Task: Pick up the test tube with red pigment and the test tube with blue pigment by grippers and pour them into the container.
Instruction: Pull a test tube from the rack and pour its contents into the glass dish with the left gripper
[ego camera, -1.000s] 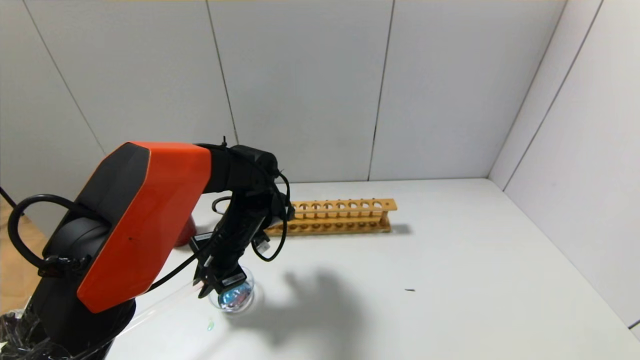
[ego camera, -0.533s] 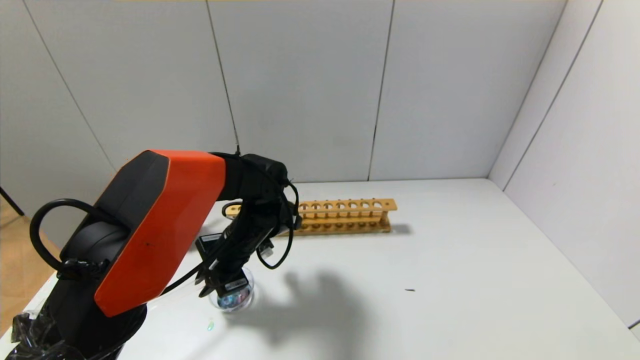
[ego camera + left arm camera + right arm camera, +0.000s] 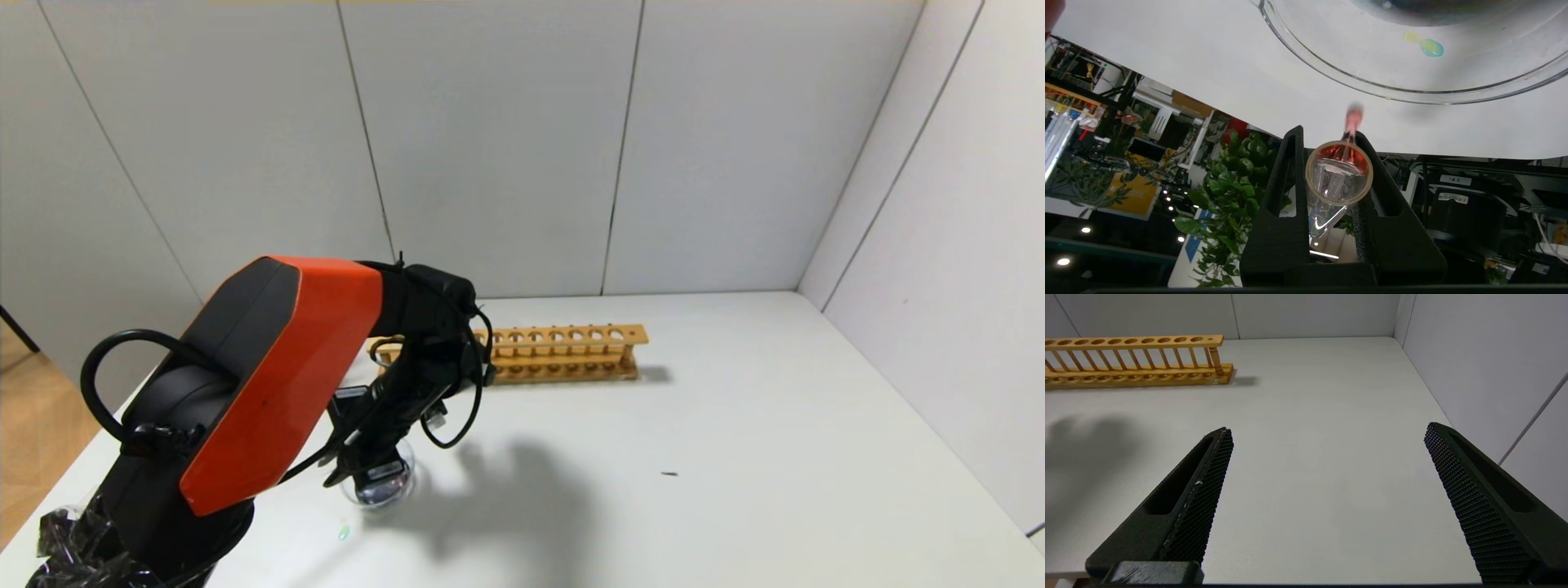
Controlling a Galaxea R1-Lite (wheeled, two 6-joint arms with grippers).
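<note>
White surface (image 3: 735, 457) | left claw (image 3: 1331, 179) clamped on test tube with red pigment (image 3: 1339, 173), seemingly nearly drained | container (image 3: 380, 486) holds dark liquid | right claw (image 3: 1327, 465) idle, spread wide, empty.

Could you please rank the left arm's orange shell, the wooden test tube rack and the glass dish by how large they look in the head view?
1. Orange shell of the left arm, largest, though it is nearest the camera.
2. Wooden test tube rack, partly hidden behind the arm.
3. Glass dish, smallest, under the left gripper.

Glossy clear glass container (image 3: 1331, 73), seemingly wooden rack (image 3: 1135, 359), matt knurled jaws
</note>
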